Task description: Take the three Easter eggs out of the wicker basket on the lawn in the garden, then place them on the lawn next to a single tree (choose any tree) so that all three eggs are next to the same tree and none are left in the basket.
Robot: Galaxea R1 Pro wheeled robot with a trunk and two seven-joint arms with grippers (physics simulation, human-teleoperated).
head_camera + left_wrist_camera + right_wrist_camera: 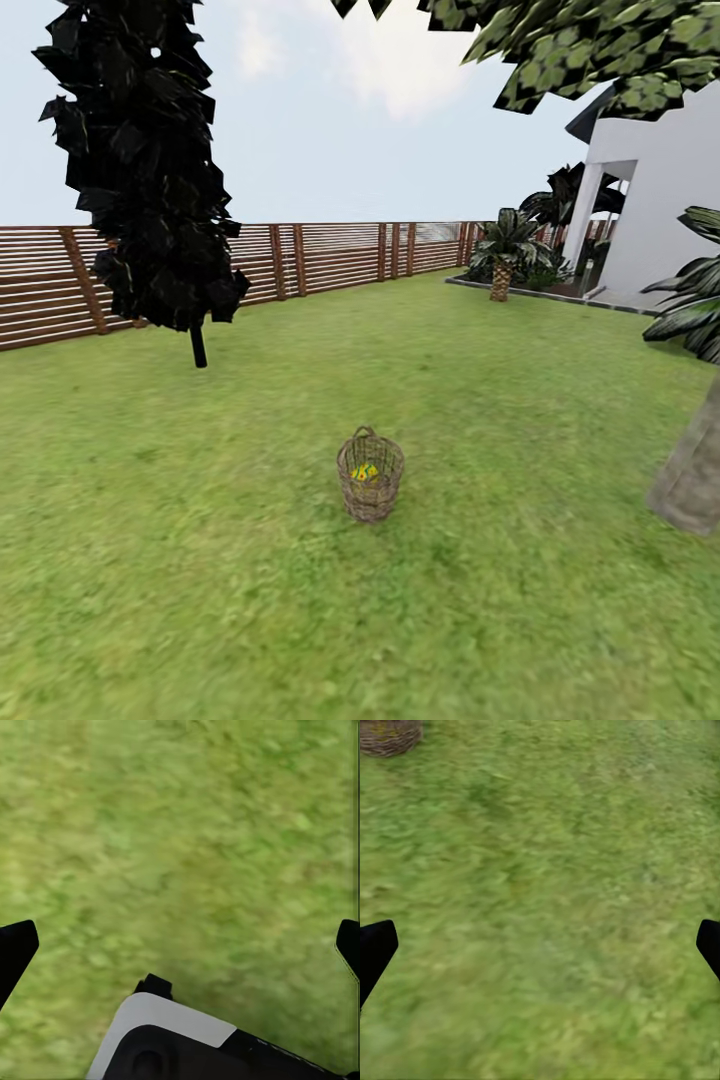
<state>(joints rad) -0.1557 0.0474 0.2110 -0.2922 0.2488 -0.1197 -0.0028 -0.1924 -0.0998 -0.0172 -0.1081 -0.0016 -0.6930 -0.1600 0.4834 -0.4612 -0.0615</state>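
Observation:
A brown wicker basket (370,478) stands upright on the lawn (200,560) in the middle of the head view, with yellow Easter eggs (365,472) showing inside it through the open top. How many eggs lie there I cannot tell. The pale grey-brown trunk of a tree (692,470) rises at the right edge, its leaves overhead. In the left wrist view my left gripper (180,945) is open over bare grass, fingertips (15,949) far apart. My right gripper (540,945) is open too, above grass, with the basket's base (388,736) far off at a corner.
A dark cypress-like tree (150,170) stands at the left near the slatted wooden fence (320,255). A white house (660,210) and a small palm (503,255) sit at the back right. A spiky plant (690,300) stands beyond the trunk. A piece of my own white and black body (195,1042) shows below the left gripper.

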